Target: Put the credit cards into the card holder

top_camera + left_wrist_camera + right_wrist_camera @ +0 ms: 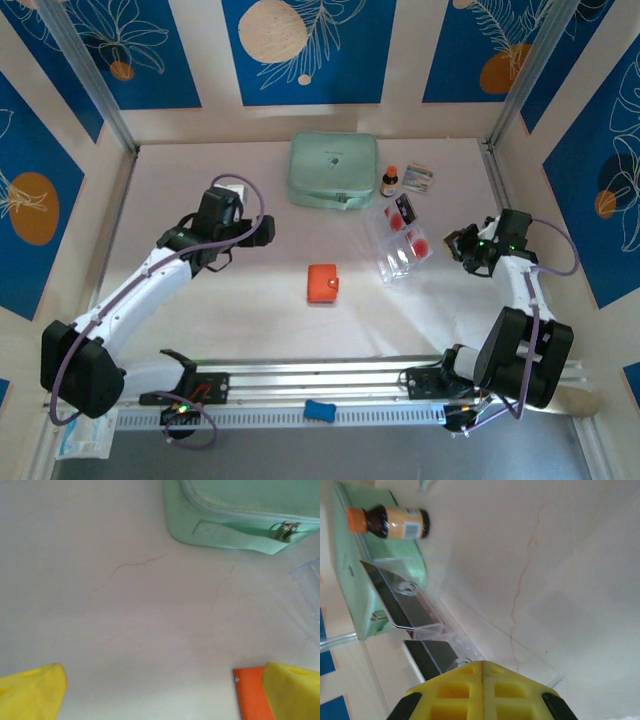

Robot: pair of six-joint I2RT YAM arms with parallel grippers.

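Note:
The credit cards (405, 212) lie in a clear plastic tray (385, 262) at the right; some are dark, some pale with a red dot. In the right wrist view two dark cards (426, 655) show through the tray's wall (465, 630). The orange card holder (322, 283) lies closed mid-table, apart from both arms. My right gripper (461, 246) is shut just right of the tray, its yellow fingertips (465, 680) pressed together with nothing between them. My left gripper (235, 197) hovers open over bare table, and the card holder (252, 692) peeks out by its right finger (292, 690).
A large mint-green zip case (333, 170) stands at the back centre. A small brown bottle (389, 181) and a printed packet (418, 178) sit to its right, behind the tray. A blue object (319, 409) rests on the front rail. Walls close in left and right.

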